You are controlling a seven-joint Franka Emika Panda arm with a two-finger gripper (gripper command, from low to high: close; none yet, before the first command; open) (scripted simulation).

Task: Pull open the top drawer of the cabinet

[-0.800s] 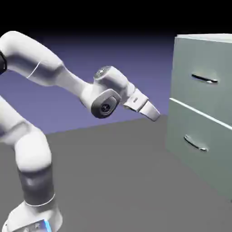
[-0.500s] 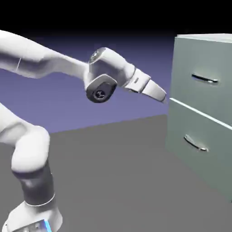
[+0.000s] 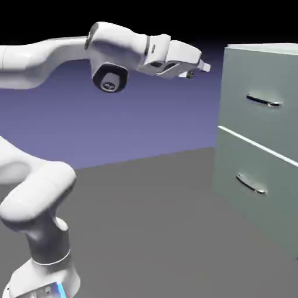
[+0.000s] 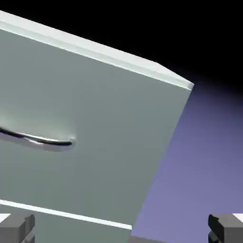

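While held about level, the hand [image 3: 201,66] gapes wide near the cabinet [image 3: 259,145]

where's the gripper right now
In the exterior view the gripper hangs in the air left of the cabinet, above the top drawer's handle, touching nothing.

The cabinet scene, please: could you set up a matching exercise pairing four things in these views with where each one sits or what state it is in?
Things:
1. top drawer
2. lower drawer
3. gripper
4. table

Places or states:
A. bare grey surface under the arm
B. in the air, left of the cabinet's top edge, fingers spread wide
C. shut, with a straight dark-and-silver handle
D. below the light seam, with a bowed silver handle

Pairs: 1-C, 2-D, 3-B, 4-A
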